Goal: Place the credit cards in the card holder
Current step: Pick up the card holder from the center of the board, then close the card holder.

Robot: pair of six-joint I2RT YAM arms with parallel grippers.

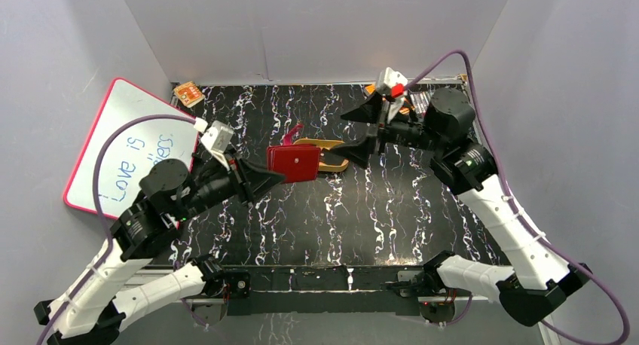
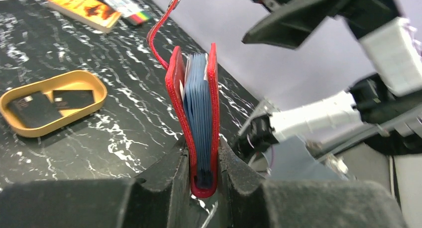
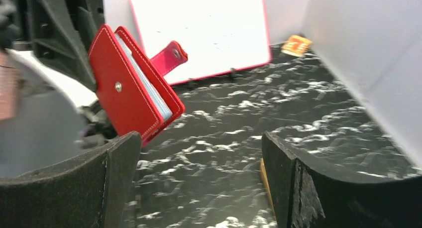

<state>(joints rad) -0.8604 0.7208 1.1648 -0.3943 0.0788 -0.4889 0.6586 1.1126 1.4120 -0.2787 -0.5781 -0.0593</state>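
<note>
Jaws: left gripper [image 2: 203, 156] clamps card holder [image 2: 200, 96], right gripper [image 3: 199, 156] agape; credit cards [image 2: 36, 108] apparently left-wrist-only.

Lab test cell: white walls [image 1: 316, 29] box in a marbled table [image 1: 301, 224] (whiteboard [image 1: 120, 134] alongside)

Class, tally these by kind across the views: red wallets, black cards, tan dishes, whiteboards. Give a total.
wallet: 1
cards: 2
dish: 1
whiteboard: 1
Total: 5
</note>
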